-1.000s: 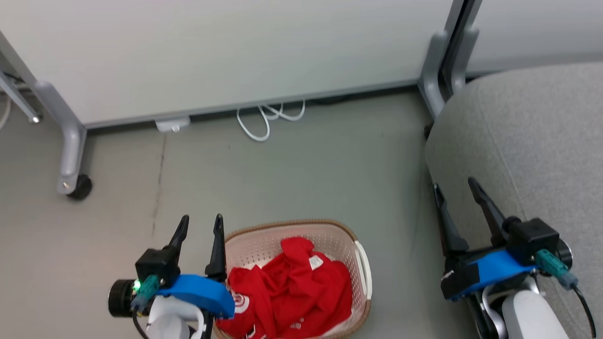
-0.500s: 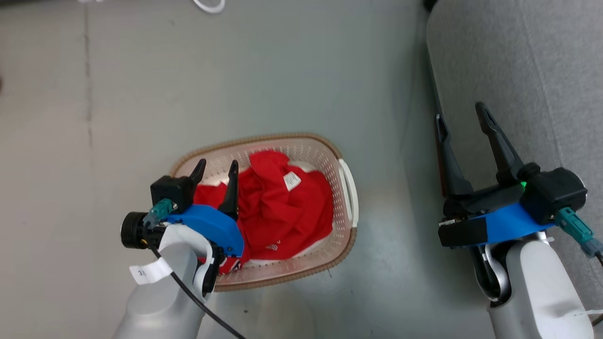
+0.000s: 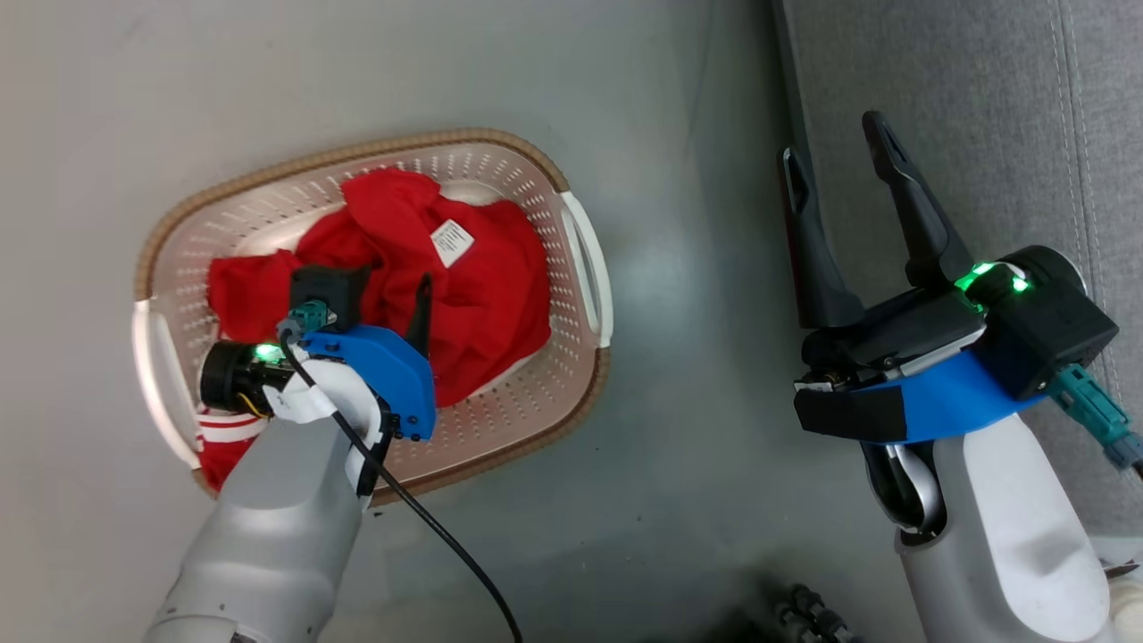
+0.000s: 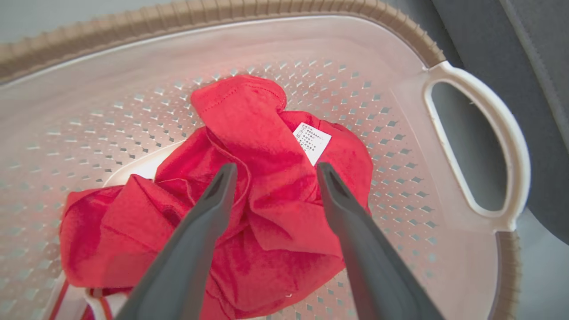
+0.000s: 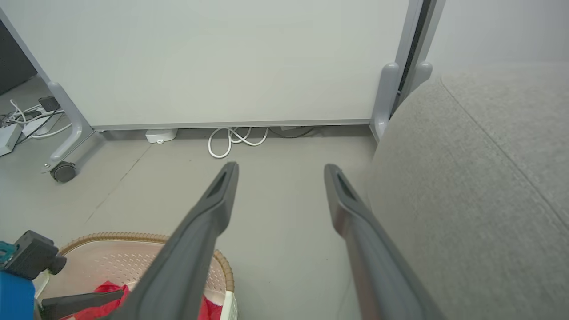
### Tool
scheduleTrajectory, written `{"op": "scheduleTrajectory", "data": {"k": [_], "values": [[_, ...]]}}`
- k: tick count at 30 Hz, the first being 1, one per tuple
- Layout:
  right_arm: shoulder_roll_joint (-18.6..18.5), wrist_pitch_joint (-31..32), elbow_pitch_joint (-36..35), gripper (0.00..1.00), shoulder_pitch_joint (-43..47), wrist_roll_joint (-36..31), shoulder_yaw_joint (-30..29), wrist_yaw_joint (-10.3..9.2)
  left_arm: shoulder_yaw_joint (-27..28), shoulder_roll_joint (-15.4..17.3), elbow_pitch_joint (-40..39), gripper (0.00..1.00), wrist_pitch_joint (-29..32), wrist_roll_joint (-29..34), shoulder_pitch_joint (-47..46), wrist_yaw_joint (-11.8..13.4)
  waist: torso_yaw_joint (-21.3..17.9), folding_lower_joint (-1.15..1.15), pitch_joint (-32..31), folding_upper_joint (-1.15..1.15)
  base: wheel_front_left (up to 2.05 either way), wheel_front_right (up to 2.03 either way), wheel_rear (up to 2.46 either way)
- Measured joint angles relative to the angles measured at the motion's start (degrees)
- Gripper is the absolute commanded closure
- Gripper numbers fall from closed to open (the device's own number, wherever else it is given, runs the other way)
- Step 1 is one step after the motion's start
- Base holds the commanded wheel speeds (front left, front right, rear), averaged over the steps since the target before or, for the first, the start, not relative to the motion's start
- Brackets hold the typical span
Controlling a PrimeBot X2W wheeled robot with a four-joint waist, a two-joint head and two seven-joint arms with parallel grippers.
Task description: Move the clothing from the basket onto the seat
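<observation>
Basket (image 3: 500, 406), red clothing (image 3: 491, 286) bunched inside — tag (image 3: 451, 243) showing

The white tag (image 4: 312, 142) on the clothing (image 4: 266, 213) carries fine print, too small to read.

Looks out along the right tool (image 5: 281, 166), jaws spread wide, above the grey floor (image 5: 284, 222). Shows the seat (image 5: 466, 186) close on the right, just beside one finger (image 5: 353, 231). Catches the basket (image 5: 115, 235) at lower left, with the clothing (image 5: 109, 288) red inside it. Faces a white panel (image 5: 222, 62) on grey legs, one with a caster (image 5: 62, 172), and a looped white cable (image 5: 235, 141) at its foot.
</observation>
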Motion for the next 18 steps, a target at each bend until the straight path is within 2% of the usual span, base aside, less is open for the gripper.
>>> {"op": "scheduleTrajectory", "data": {"k": [4, 9, 13, 18], "values": [[0.0, -0.5, 0.1, 0.00, 0.0, 1.0, 0.9, 0.00, -1.5, 1.4, 2.7, 0.00, 0.7, 1.2, -2.2, -0.2, -1.7, 0.00, 2.6, 0.00, 0.00, 0.00, 0.00], [0.0, -0.9, 0.0, 0.00, 0.1, 1.7, 1.7, 0.00, -2.6, 3.9, 4.7, 0.00, 1.0, 2.4, -4.3, 0.8, -3.5, 0.00, 5.1, 0.00, 0.00, 0.00, 0.00], [0.0, -1.0, -0.1, 0.00, 0.6, 2.0, 1.9, 0.00, -3.0, 3.9, 5.6, 0.00, 1.9, 2.3, -5.3, 0.9, -4.2, -0.01, 6.3, 0.00, 0.00, 0.00, 0.00], [0.0, -1.2, -0.2, 0.00, 0.7, 2.3, 2.3, 0.00, -3.1, 3.5, 6.6, 0.00, 6.0, 1.2, -5.5, 0.4, -4.5, -0.01, 6.8, 0.00, 0.00, 0.00, 0.00]]}}
